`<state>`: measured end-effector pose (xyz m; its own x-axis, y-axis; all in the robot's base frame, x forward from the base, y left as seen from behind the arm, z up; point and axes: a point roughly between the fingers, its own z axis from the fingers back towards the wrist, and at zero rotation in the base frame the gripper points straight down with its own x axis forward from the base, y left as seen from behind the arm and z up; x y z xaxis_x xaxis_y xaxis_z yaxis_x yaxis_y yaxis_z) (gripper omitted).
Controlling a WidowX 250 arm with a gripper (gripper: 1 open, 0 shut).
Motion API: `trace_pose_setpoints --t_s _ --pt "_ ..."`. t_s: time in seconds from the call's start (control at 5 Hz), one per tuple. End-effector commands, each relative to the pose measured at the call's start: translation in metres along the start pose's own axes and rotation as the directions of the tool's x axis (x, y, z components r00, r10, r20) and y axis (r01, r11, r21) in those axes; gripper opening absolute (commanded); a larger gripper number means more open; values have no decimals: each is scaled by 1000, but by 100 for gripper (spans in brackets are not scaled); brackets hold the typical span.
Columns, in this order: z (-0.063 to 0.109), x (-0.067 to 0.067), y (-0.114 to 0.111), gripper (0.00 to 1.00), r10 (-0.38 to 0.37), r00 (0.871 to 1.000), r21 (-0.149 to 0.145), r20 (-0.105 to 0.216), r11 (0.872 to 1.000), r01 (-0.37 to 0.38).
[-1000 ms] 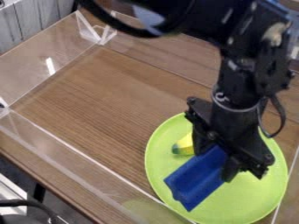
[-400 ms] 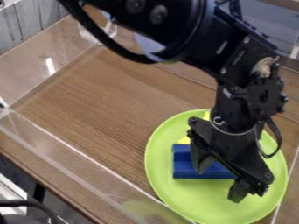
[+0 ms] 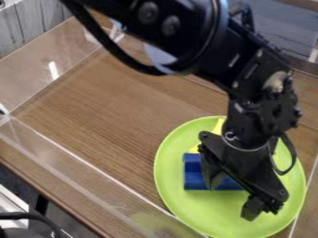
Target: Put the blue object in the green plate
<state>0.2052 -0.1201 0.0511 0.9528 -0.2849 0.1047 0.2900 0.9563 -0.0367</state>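
Note:
The blue object (image 3: pixel 196 172) lies flat on the green plate (image 3: pixel 170 158) at the lower right of the table. My black gripper (image 3: pixel 236 191) points straight down right over it, fingers spread wide, one finger (image 3: pixel 217 176) in front of the block's middle and the other (image 3: pixel 261 203) further right over the plate. It is open and nothing hangs from it. The arm hides the block's right end and the plate's middle. A sliver of yellow (image 3: pixel 218 124) peeks out behind the arm at the plate's far edge.
The wooden table (image 3: pixel 112 93) is fenced by clear acrylic walls (image 3: pixel 37 74) on the left, back and front. The plate sits close to the front right corner, near the table's edge.
A second ago the blue object hung tilted in the gripper above the plate. The fingers have spread and the block now lies flat on the plate; the gripper has sunk a little.

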Motion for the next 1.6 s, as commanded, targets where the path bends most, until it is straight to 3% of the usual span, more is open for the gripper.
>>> trace_pose_setpoints --t_s 0.0,1.4 --pt "-2 2 -4 100 -5 1000 -9 20 1000 5" --pt "-19 2 -5 100 13 1000 4 26 1000 -13"
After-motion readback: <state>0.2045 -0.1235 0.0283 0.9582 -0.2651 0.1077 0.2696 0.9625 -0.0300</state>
